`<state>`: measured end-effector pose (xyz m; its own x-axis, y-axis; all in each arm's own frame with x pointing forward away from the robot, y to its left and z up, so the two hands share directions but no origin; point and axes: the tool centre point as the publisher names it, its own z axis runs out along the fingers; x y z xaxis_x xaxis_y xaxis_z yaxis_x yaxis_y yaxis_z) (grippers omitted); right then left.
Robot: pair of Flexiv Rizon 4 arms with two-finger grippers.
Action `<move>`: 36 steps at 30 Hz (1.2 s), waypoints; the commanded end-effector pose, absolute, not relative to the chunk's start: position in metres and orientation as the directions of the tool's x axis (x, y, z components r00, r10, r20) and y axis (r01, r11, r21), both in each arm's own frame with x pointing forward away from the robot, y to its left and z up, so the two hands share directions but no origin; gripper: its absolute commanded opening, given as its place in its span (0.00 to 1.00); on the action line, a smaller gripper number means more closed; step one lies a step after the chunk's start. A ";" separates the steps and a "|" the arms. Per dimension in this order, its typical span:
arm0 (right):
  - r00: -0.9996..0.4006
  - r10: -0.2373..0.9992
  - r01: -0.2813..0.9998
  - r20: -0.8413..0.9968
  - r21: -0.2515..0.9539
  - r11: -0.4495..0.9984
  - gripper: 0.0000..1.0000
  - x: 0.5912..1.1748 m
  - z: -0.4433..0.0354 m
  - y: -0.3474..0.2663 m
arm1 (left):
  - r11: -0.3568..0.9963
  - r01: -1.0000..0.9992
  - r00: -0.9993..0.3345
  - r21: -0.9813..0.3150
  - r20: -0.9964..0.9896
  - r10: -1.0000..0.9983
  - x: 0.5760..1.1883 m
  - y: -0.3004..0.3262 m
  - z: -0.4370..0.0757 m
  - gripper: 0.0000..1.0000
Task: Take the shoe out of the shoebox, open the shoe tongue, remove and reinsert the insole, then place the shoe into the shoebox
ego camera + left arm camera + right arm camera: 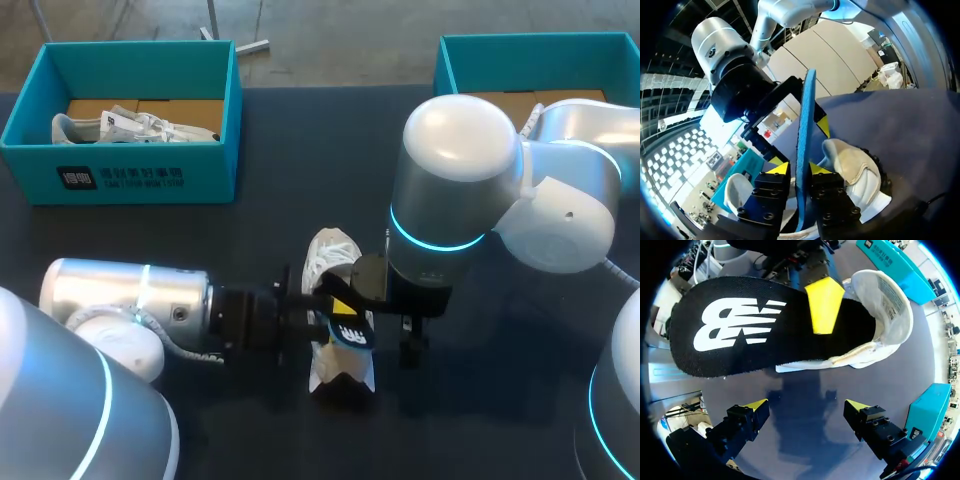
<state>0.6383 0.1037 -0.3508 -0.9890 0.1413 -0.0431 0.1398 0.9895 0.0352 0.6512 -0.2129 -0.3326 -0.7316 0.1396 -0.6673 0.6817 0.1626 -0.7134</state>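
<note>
At the table's middle, the left gripper [799, 169] is clamped on the insole [805, 115]. A yellow tip presses each face and the insole stands on edge between them. One fingertip [824, 304] shows flat against the insole's black top side in the right wrist view. The underside, seen edge-on from the left wrist, is blue. The printed heel end sticks out free, while the other end reaches the shoe's [330, 262] opening. Whether it sits inside cannot be told.

The shoe is white and lies on the dark table [250, 240] just under and beside the left gripper, out of both boxes. Its laces point toward the far edge.

The right gripper [807, 410] hangs just beside the insole, on the shoe's right side. Its fingers are spread wide, holding nothing and with only bare table between them. It touches neither insole nor shoe.

A teal box [150, 178] stands well apart at the far left and holds another white shoe [130, 125]. A second teal box [540, 55] stands at the far right, partly hidden behind the right arm.
</note>
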 end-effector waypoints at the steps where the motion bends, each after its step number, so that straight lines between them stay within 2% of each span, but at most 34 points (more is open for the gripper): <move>1: -0.989 0.142 0.140 -0.044 0.036 0.989 1.00 0.638 -0.353 0.104 | 0.179 0.685 -0.728 -0.706 -0.669 0.148 0.641 -0.206 -0.322 0.19; 6: -0.989 0.142 0.140 -0.044 0.036 0.989 1.00 0.638 -0.353 0.104 | 0.208 0.687 -0.727 -0.696 -0.666 0.171 0.637 -0.207 -0.319 0.16; 10: -0.989 0.142 0.140 -0.044 0.036 0.989 1.00 0.638 -0.353 0.104 | 0.217 0.686 -0.728 -0.695 -0.655 0.203 0.634 -0.209 -0.321 0.19; 15: -0.989 0.142 0.140 -0.044 0.036 0.989 1.00 0.638 -0.353 0.104 | 0.239 0.691 -0.723 -0.682 -0.657 0.213 0.634 -0.212 -0.324 0.18; 18: -0.989 0.142 0.140 -0.044 0.036 0.989 1.00 0.638 -0.353 0.104 | 0.255 0.692 -0.721 -0.675 -0.658 0.217 0.635 -0.214 -0.326 0.12; 19: -0.989 0.142 0.140 -0.044 0.036 0.989 1.00 0.638 -0.353 0.104 | 0.264 0.695 -0.719 -0.669 -0.660 0.220 0.635 -0.215 -0.327 0.04; 20: -0.989 0.142 0.140 -0.044 0.036 0.989 1.00 0.638 -0.353 0.104 | 0.267 0.696 -0.717 -0.666 -0.661 0.222 0.636 -0.215 -0.328 0.00; 36: -0.989 0.142 0.140 -0.044 0.036 0.989 1.00 0.638 -0.353 0.104 | 0.273 0.693 -0.719 -0.667 -0.664 0.205 0.659 -0.209 -0.352 0.00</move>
<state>0.6383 0.1037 -0.3508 -0.9890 0.1413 -0.0431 0.1398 0.9895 0.0352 0.6523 -0.2054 -0.3459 -0.7195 0.2038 -0.6640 0.6927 0.2792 -0.6650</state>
